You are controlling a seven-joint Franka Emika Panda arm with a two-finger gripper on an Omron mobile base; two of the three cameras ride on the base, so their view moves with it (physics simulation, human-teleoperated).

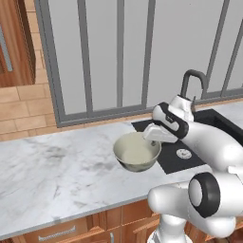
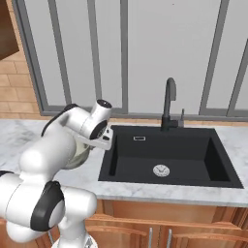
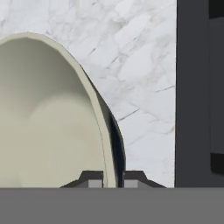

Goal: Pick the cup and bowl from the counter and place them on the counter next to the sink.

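The bowl (image 1: 137, 152) is hanging tilted just above the worktop (image 1: 57, 166), beside the sink (image 2: 169, 155), pinched by its rim. The jaws (image 3: 113, 179) are clamping that thin wall, one fingertip (image 3: 94, 179) inside and one outside. The hold is looking slim: the bowl's weight is sitting well off to one side, so it could swing or slip free, perhaps toward the basin.
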